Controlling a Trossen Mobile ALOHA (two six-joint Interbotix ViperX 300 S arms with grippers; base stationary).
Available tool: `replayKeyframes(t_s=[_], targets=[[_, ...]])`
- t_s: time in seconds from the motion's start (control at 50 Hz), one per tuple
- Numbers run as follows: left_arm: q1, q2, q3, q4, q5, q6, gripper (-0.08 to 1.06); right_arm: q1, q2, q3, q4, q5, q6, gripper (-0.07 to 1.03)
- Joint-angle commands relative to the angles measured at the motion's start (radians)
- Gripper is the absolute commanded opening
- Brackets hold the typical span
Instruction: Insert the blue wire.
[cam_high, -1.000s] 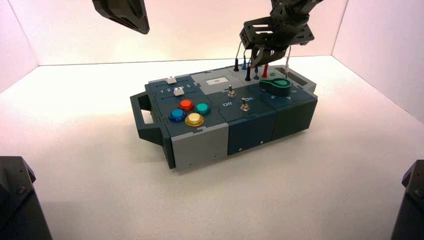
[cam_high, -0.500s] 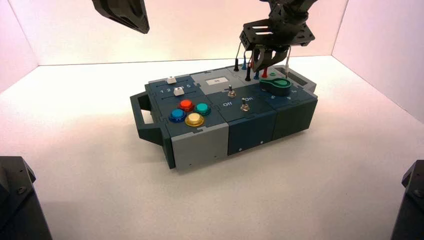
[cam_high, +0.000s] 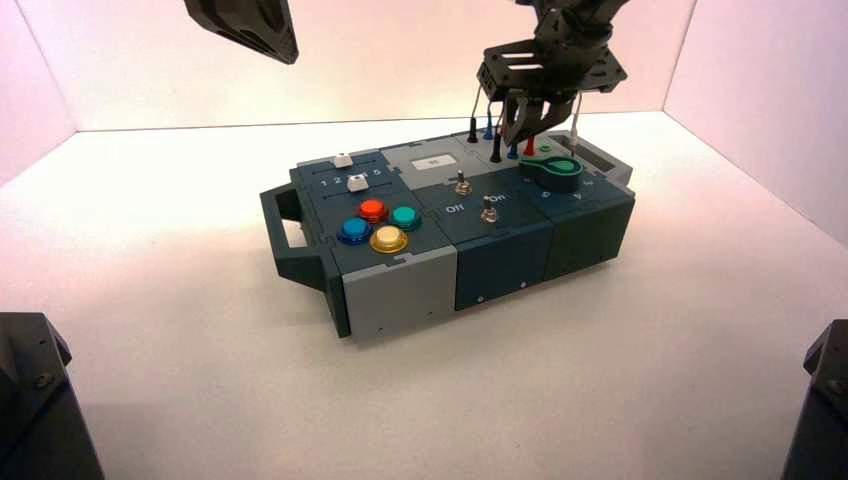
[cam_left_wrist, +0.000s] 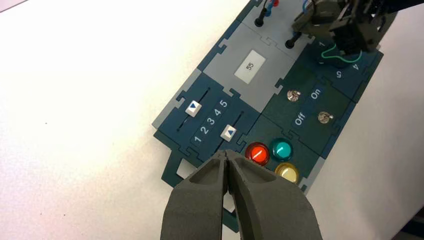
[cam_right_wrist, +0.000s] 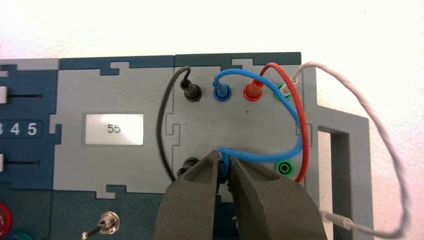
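Matt dark-blue and grey plastic on the box (cam_high: 500, 245), laser-cut-looking panels with jigsaw seams, smooth throughout. Glossy, translucent plastic domes on the red button (cam_left_wrist: 258, 153), teal button (cam_left_wrist: 282, 148) and yellow button (cam_left_wrist: 287, 172) beside the sliders. Shiny bare metal on the two toggle switches (cam_left_wrist: 294, 94) near the buttons. Smooth, slightly glossy rubbery sheath on the blue wire (cam_right_wrist: 270, 150) and the red wire (cam_right_wrist: 298, 110); rougher, braided-looking cover on the white wire (cam_right_wrist: 380, 135) beyond the box's edge. Matt, faintly grainy grey plastic on the right gripper (cam_right_wrist: 224, 172) fingers and the left gripper (cam_left_wrist: 227, 160) fingers. Matt white, faintly textured tabletop (cam_high: 200, 380) around the box.
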Motion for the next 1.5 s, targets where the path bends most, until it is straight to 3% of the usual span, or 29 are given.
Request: replayKeyframes(t_s=[0.02, 0.58, 0.94, 1.5], targets=[[0.006, -0.014, -0.018, 0.002, -0.008, 0.005, -0.03, 0.029, 0.020, -0.014, 0.003, 0.021, 0.002, -0.02], [0.006, -0.020, -0.018, 0.002, -0.008, 0.005, -0.03, 0.031, 0.078, -0.057, 0.003, 0.055, 0.000, -0.02], [0.006, -0.040, -0.023, 0.002, -0.009, 0.005, -0.03, 0.031, 0.038, -0.057, -0.002, 0.058, 0.000, -0.02], [0.008, -0.060, -0.020, 0.002, -0.029, 0.003, -0.03, 0.032, -0.009, -0.078, -0.014, 0.095, -0.002, 0.37]])
